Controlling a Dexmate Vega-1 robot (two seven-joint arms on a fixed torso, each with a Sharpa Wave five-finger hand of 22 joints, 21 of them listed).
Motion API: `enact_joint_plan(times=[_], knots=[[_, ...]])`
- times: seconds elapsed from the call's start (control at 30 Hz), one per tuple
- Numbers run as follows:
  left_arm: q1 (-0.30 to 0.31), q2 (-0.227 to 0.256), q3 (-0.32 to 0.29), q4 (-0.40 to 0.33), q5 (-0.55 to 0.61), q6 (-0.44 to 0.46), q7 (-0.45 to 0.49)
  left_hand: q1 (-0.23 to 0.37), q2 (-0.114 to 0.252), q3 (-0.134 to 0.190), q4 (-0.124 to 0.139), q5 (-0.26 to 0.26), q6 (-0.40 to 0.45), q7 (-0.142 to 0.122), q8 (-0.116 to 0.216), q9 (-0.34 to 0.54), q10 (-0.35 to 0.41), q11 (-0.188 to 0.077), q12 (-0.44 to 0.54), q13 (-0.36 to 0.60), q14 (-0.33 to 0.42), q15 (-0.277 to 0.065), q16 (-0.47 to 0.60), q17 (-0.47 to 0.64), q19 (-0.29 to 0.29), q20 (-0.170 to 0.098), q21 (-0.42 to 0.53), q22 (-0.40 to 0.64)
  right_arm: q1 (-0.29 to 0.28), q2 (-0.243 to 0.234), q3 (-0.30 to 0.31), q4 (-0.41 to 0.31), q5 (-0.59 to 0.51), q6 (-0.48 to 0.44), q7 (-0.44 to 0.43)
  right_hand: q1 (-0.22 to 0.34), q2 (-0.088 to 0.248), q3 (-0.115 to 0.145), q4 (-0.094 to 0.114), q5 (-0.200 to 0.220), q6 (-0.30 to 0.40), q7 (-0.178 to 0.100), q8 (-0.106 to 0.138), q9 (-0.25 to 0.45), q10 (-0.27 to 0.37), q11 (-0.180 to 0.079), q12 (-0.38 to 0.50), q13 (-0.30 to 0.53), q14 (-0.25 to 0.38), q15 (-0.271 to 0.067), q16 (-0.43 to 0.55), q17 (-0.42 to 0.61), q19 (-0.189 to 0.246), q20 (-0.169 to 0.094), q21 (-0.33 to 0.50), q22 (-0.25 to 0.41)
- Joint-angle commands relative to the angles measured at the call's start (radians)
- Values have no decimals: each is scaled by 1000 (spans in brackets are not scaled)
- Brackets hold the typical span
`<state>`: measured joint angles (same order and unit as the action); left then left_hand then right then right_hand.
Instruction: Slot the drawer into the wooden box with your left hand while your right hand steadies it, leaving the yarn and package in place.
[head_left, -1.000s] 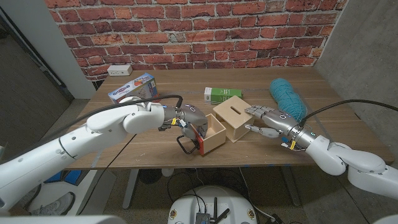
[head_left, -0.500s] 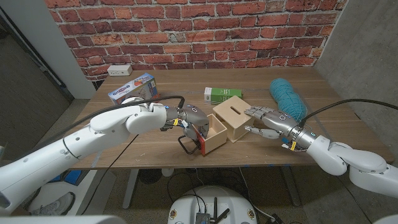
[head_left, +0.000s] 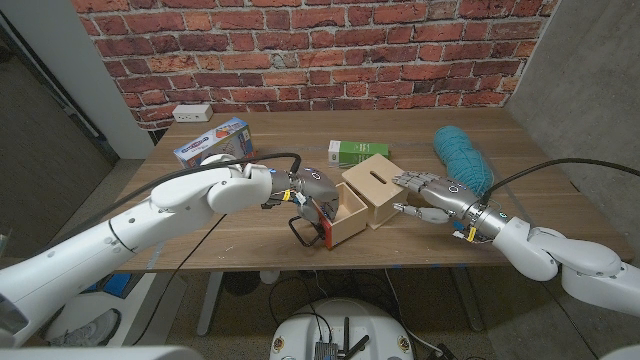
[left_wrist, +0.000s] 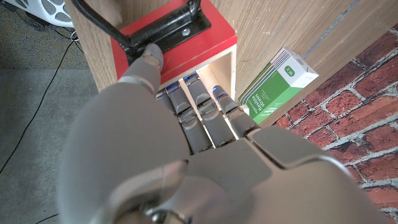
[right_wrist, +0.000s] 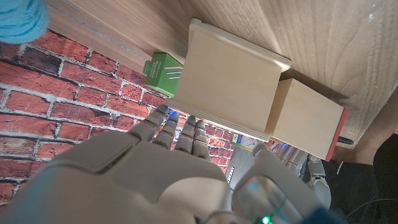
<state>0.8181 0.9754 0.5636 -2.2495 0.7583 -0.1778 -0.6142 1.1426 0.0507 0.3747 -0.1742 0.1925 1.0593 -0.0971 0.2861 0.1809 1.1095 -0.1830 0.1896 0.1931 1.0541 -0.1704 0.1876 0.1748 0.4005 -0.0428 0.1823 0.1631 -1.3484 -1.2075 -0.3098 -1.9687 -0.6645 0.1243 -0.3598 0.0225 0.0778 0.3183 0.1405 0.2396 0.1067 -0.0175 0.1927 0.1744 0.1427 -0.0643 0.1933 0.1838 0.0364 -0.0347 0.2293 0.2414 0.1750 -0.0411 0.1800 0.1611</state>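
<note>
- box (head_left: 378, 186): light wood
- drawer (head_left: 338, 214): light wood, red front (left_wrist: 186, 42), black handle (left_wrist: 138, 38)
- yarn (head_left: 462, 155): teal blue
- package (head_left: 358, 151): green and white
- hands (head_left: 428, 196): grey
- wall (head_left: 320, 50): red brick
- table (head_left: 250, 230): brown wood

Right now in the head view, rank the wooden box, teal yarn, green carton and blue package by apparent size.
1. wooden box
2. teal yarn and blue package: look alike, so unranked
3. green carton

Pale matt wooden box (head_left: 376, 188) — drawer (head_left: 336, 218) red-fronted, black metal handle (head_left: 298, 232).
</note>
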Motion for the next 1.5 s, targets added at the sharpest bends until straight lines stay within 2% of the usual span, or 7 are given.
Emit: enact_joint_plan(times=[0.03, 1.17, 1.5], knots=[[-23, -13, 11, 7, 17, -14, -16, 35, 47, 1, 3, 7, 9, -3, 9, 35, 25, -18, 7, 3, 6, -74, 6, 5, -4, -158, 1, 3, 10, -2, -7, 10, 0, 9, -3, -8, 48, 3, 7, -2, 7, -3, 4, 3, 7, 4, 4, 2, 6, -40, 2, 3, 12, -53, 8, 4], [-40, -64, 46, 32, 70, -15, -7, 38, 49, -3, 2, 7, 8, -5, 12, 35, 26, -18, 7, 3, 8, -74, 7, 5, -1, -158, 2, 3, 39, 6, -32, 31, 1, 30, 3, -4, 49, 8, 6, -5, 14, -4, 3, 3, 14, 3, 4, 2, 15, -42, 2, 1, 29, -57, 11, 4], [-41, -70, 53, 10, 93, -5, -24, 39, 49, -4, 2, 7, 8, -2, 13, 36, 27, -18, 7, 4, 9, -74, 7, 6, -1, -158, 2, 3, 51, 13, -39, 49, 9, 43, 2, -4, 49, 9, 6, -6, 17, -3, 3, 3, 16, 4, 3, 3, 16, -42, 1, 1, 32, -58, 11, 4]])
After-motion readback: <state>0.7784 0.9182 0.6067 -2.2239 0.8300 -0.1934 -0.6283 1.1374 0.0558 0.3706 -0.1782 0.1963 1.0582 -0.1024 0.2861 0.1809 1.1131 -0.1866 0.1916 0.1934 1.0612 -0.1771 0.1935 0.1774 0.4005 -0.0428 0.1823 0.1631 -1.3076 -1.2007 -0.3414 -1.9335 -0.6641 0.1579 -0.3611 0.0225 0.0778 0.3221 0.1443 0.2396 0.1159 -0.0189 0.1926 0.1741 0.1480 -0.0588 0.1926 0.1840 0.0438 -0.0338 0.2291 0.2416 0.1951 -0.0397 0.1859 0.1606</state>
